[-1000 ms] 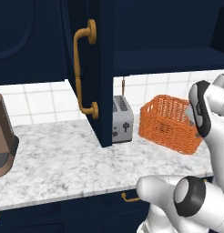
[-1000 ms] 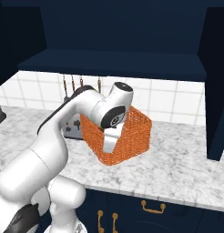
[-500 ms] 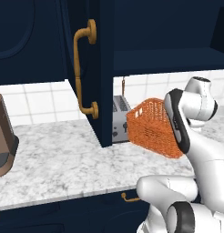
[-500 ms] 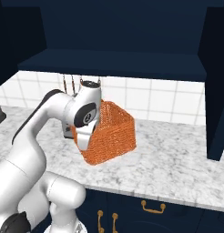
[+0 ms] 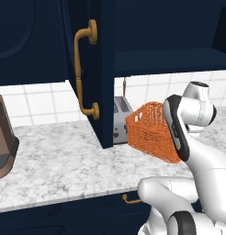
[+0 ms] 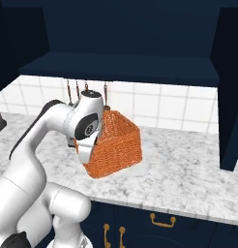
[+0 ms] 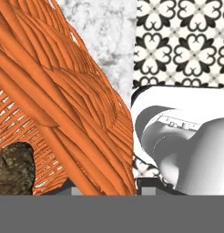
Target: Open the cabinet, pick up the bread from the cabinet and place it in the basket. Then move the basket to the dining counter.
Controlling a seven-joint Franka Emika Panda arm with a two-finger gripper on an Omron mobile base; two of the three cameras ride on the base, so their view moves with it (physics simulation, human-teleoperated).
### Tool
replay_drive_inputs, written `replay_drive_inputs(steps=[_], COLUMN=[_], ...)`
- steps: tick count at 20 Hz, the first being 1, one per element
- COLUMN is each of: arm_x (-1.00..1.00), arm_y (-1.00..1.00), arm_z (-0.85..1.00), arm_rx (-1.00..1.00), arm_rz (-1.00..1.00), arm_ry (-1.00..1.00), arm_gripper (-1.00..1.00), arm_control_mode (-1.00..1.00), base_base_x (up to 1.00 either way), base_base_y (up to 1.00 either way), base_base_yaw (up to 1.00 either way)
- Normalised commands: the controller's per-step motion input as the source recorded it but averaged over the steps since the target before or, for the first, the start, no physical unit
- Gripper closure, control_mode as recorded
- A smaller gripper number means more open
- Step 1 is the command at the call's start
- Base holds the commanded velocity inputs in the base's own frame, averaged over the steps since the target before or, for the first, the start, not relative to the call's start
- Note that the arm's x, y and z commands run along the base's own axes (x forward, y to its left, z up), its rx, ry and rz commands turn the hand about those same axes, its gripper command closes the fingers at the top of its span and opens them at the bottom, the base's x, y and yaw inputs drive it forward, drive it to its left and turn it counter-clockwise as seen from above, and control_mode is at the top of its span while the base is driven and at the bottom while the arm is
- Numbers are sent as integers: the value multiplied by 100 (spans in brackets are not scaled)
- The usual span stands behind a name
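The orange basket [image 5: 152,133] hangs tilted just above the marble worktop, in front of the open navy cabinet [image 5: 104,69]. My gripper [image 6: 85,148] is shut on its rim at the left side, mostly hidden by the hand and the weave. Seen from the hand, the basket wall [image 7: 63,91] is very close, and the brown bread [image 7: 12,169] lies inside it at the lower left. The cabinet door stands open with its curved brass handle [image 5: 83,73] facing me. The shelf space above [image 6: 121,68] looks dark and bare. The dining counter is out of view.
A silver toaster [image 5: 120,120] stands just behind the basket against the tiled wall. A brown appliance [image 5: 2,142] sits at the far left of the worktop [image 5: 55,165]. Utensils [image 6: 77,92] hang on the wall. Another open cabinet door [image 6: 231,97] juts out at right. Patterned floor [image 7: 182,41] lies below.
The arm has swung the basket leftward off the worktop and tipped it onto a slant. Most of that move came early; it has shifted little in the last half second.
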Motion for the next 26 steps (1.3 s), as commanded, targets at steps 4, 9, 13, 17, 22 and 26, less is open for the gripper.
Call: replay_drive_inputs(steps=[4,9,13,17,22,26], arm_x=[0,0,0,0,0,0], arm_y=[0,0,0,0,0,0], arm_z=[0,0,0,0,0,0], arm_rx=[0,0,0,0,0,0], arm_rz=[0,0,0,0,0,0], arm_ry=[0,0,0,0,0,0], arm_gripper=[100,100,100,100,100,100], arm_control_mode=[100,100,100,100,100,100], base_base_x=[-64,-84,-100,-96,-44,0], base_base_y=[0,0,3,40,18,0], base_base_yaw=[0,0,0,2,-69,-100])
